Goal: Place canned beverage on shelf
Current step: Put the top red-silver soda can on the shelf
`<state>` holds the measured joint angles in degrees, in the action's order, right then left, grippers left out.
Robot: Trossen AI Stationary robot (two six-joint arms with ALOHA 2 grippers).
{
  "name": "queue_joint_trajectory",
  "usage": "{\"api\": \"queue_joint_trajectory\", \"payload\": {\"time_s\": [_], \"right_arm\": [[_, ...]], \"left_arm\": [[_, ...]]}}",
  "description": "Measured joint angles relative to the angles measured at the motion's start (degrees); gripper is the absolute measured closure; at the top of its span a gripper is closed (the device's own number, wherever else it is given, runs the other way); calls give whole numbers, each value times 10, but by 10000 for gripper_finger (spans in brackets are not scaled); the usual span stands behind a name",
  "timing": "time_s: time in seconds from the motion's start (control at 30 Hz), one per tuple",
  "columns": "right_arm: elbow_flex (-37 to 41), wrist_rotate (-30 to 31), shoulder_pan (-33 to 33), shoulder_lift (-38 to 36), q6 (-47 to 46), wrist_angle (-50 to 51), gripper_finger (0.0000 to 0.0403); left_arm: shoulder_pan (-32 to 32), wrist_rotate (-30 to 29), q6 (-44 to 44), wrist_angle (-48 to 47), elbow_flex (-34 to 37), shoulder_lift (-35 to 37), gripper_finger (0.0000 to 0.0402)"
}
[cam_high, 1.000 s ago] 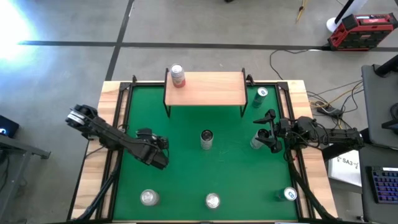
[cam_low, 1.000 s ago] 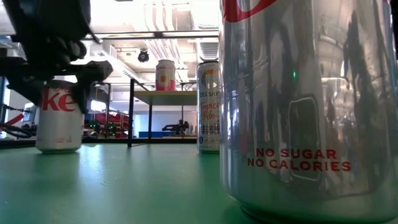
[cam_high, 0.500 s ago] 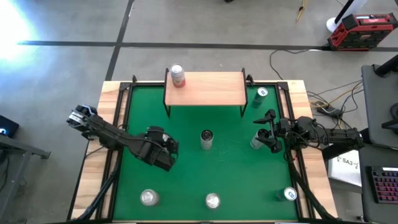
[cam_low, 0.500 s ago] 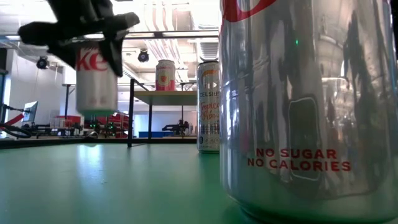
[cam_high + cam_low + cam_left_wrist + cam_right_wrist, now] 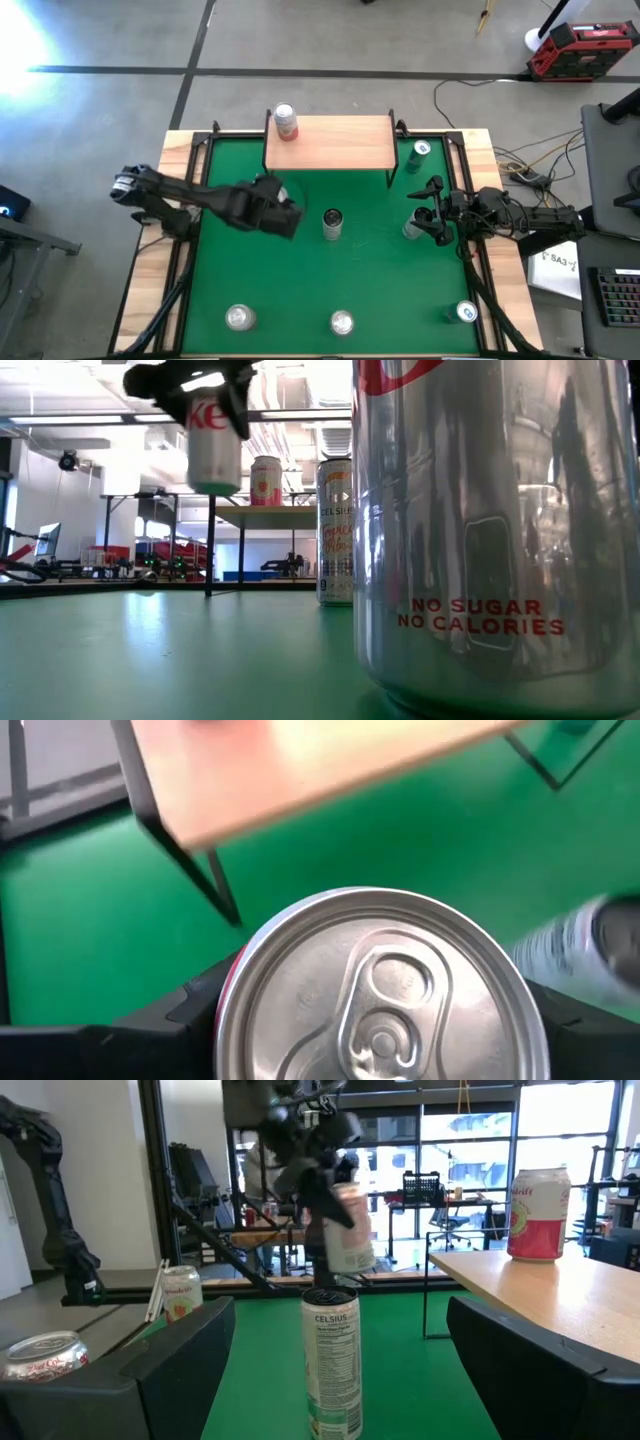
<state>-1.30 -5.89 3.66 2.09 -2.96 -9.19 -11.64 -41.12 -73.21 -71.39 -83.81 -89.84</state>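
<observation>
The Coke can (image 5: 213,448) is hanging upright in the air, its long axis vertical and its lid (image 5: 380,988) facing up, clamped at the upper body by the left gripper (image 5: 200,385). In the high view the left gripper (image 5: 272,205) is sitting over the green mat (image 5: 300,270), just in front of the shelf's left front leg and left of the tall slim can (image 5: 332,224) standing mid-mat. The shelf (image 5: 340,142) is carrying one pink-and-white can (image 5: 286,122) at its left end; the rest of the board, to the right, is lying bare. The held can's base is showing at about board height in the low view.

Against the frames of a second ago, the can is now off the mat, higher, and closer to the shelf, the left arm having swung inward and toward the back.

The right gripper (image 5: 425,212) is waiting near the right edge of the mat, jaws standing wide with nothing between them, a can (image 5: 412,228) just beside it. Other cans are standing along the front edge (image 5: 342,323) and beside the shelf's right end (image 5: 420,152).
</observation>
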Motion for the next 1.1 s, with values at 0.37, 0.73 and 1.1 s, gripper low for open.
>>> {"api": "queue_joint_trajectory", "payload": {"time_s": [0.37, 0.73, 1.1], "right_arm": [[0, 0, 0, 0, 0, 0, 46], [0, 0, 0, 0, 0, 0, 46], [0, 0, 0, 0, 0, 0, 46]], "left_arm": [[150, 63, 177, 58, -54, 0, 130], [246, 121, 277, 115, -63, -4, 123], [305, 153, 318, 163, -62, -38, 121]]}}
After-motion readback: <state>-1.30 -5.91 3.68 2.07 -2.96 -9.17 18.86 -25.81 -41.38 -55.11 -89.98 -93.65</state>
